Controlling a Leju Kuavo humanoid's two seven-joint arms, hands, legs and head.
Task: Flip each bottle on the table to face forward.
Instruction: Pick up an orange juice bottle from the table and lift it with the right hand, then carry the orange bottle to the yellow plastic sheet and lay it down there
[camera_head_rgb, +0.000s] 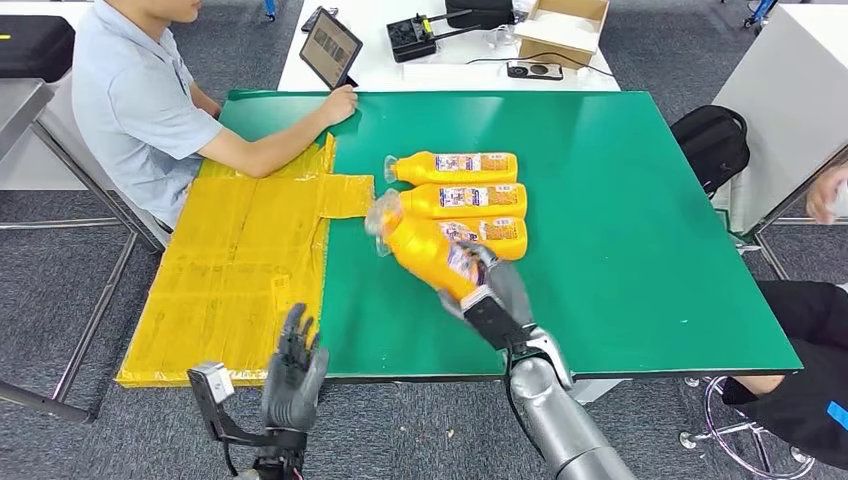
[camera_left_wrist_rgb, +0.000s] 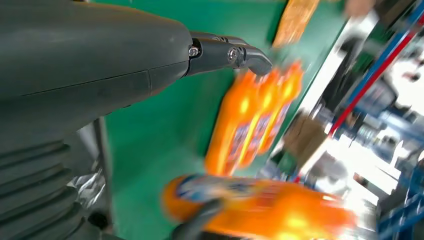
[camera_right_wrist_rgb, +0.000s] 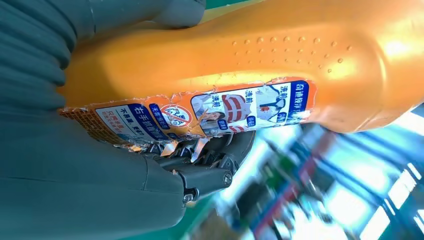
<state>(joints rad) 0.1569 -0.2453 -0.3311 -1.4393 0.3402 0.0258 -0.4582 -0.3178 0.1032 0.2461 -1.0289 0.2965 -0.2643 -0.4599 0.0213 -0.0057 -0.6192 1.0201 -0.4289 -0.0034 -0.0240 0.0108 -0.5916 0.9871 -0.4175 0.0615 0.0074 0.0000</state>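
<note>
Three orange bottles lie side by side on the green table (camera_head_rgb: 620, 250): the far one (camera_head_rgb: 450, 167), the middle one (camera_head_rgb: 465, 200) and the near one (camera_head_rgb: 495, 235). My right hand (camera_head_rgb: 495, 290) holds a fourth orange bottle (camera_head_rgb: 425, 250) by its base, lifted and tilted, with its clear cap toward the far left. In the right wrist view that bottle (camera_right_wrist_rgb: 250, 55) shows a torn printed label, and my right hand (camera_right_wrist_rgb: 100, 190) wraps around it. My left hand (camera_head_rgb: 295, 375) hangs at the table's front edge, fingers apart and empty. In the blurred left wrist view, the bottle row (camera_left_wrist_rgb: 255, 115) lies beyond my left hand (camera_left_wrist_rgb: 125, 65).
A yellow taped sheet (camera_head_rgb: 240, 260) covers the table's left part. A seated person rests a hand (camera_head_rgb: 340, 102) on the far left corner beside a tablet (camera_head_rgb: 330, 47). Another person (camera_head_rgb: 810, 370) sits at the right. A black backpack (camera_head_rgb: 712, 145) lies right of the table.
</note>
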